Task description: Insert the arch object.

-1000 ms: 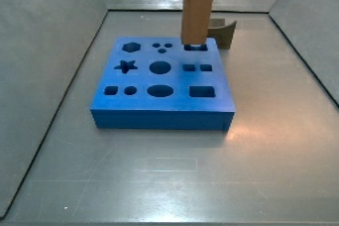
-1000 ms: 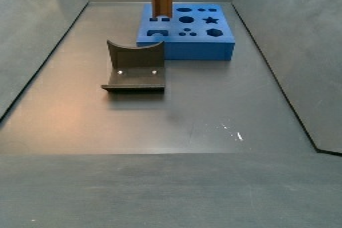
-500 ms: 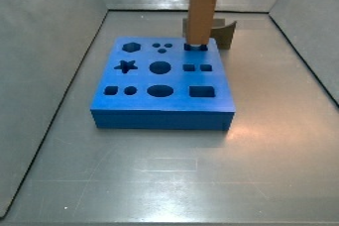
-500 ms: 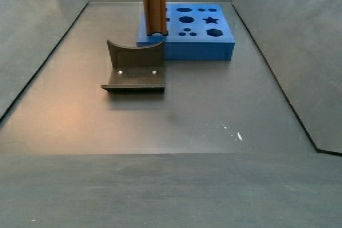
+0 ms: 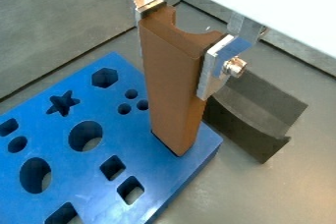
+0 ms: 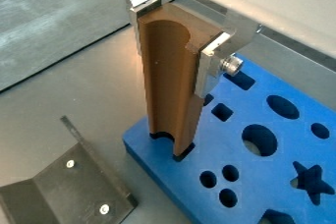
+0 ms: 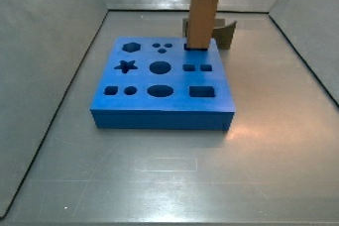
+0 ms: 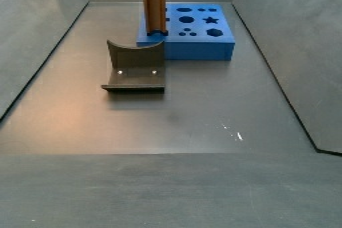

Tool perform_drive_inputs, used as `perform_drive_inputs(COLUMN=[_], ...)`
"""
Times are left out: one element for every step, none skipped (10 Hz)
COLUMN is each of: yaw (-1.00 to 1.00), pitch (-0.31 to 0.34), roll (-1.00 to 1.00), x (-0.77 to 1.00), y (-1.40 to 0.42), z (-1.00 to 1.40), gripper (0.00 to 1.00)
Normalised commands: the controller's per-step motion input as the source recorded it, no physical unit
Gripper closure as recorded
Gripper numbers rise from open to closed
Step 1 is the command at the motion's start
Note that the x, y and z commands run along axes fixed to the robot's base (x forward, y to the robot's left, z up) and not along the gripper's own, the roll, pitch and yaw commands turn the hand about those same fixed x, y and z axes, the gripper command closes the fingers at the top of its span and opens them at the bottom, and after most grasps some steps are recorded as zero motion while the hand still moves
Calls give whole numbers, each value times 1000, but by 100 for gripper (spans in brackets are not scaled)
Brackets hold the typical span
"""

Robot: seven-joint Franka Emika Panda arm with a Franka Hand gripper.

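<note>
Since a second ago the arch object (image 5: pixel 175 90) has shifted slightly along the blue board's (image 5: pixel 79 144) edge. Clamped on it, the claw (image 5: pixel 184 27) holds it upright with its foot at the corner slot; next it likely needs pressing straight down.

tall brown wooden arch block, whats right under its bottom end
The tall brown wooden arch block, held between the gripper fingers, stands upright with its bottom end just over a cutout near the blue foam board corner.

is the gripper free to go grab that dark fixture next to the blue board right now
Probably not yet: the gripper is shut on the arch object, standing upright at the blue board's edge. The fixture itself stands unobstructed.
</note>
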Motion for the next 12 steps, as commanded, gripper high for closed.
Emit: perform_drive_inputs(yaw=[-63, -23, -23, -131, -183, -86, 0, 0, 0, 11, 20, 0], pitch=[0, 21, 26, 39, 43, 0, 0, -3, -31, -46, -41, -7], roll=[0, 0, 0, 0, 0, -1, -9, -23, 0, 0, -19, -46], x=[80, 100, 54, 91, 86, 0, -97, -103, -180, -211, -126, 0], y=[0, 0, 37, 26, 43, 43, 63, 46, 9, 0, 0, 0], z=[-126, -123, -134, -149, -163, -200, -234, -251, -220, -203, -214, -294], gripper=[100, 100, 100, 100, 100, 100, 100, 100, 100, 100, 100, 100])
